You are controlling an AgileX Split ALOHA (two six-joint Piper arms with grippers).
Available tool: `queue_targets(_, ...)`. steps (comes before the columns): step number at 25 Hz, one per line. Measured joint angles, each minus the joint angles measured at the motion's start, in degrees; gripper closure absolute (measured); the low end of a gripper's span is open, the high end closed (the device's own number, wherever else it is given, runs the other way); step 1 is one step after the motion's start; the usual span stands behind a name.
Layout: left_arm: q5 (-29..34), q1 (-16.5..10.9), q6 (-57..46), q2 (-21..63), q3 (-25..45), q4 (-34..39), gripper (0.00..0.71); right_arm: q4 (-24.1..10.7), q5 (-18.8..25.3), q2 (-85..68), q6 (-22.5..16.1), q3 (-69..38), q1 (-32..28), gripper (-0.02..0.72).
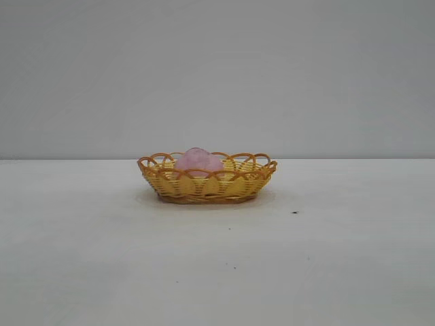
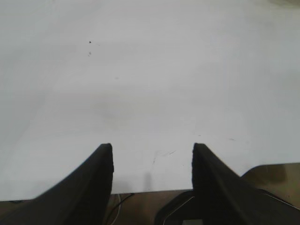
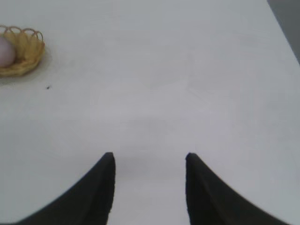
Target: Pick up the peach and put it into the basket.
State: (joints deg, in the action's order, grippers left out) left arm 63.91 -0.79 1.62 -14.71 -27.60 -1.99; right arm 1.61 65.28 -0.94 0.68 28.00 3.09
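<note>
A: We start at the left end effector: its two dark fingers stand well apart with nothing between them, only white bench, its edge and the floor beyond under the gap. It hangs by the bench's edge, and we see only a sliver of the basket in its wrist view.

B: And the right end effector gives us the same story: fingers spread wide, gripping nothing, white surface showing through the gap. From its wrist view we catch the basket well away from it, partly cut off by the picture's edge.

A: Moving out to that basket, then. In the exterior view it sits alone on the bench, yellow-orange wicker with a looped rim, and neither arm shows there.

B: The peach lies inside the basket, pale pink, its rounded top rising above the loops of the rim. We see a slice of it in the right wrist view too, tucked against the wicker wall.

A: One small dark speck lies on the bench near the basket, on the right arm's side.
</note>
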Motion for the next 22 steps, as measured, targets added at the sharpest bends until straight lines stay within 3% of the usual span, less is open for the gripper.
queue_targets(8, 0.0, 0.0, 0.0, 2.1, 0.0, 0.0, 0.329, 0.1, 0.1, 0.0, 0.1, 0.0, 0.0, 0.408)
queue_targets(15, 0.4, 0.0, 0.0, 15.3, -0.2, 0.0, 0.329, 0.1, 0.2, 0.0, 0.1, 0.0, 0.0, 0.408)
queue_targets(22, 0.3, 0.0, 0.0, 15.7, -0.1, 0.0, 0.329, 0.3, 0.2, 0.0, 0.1, 0.0, 0.0, 0.408)
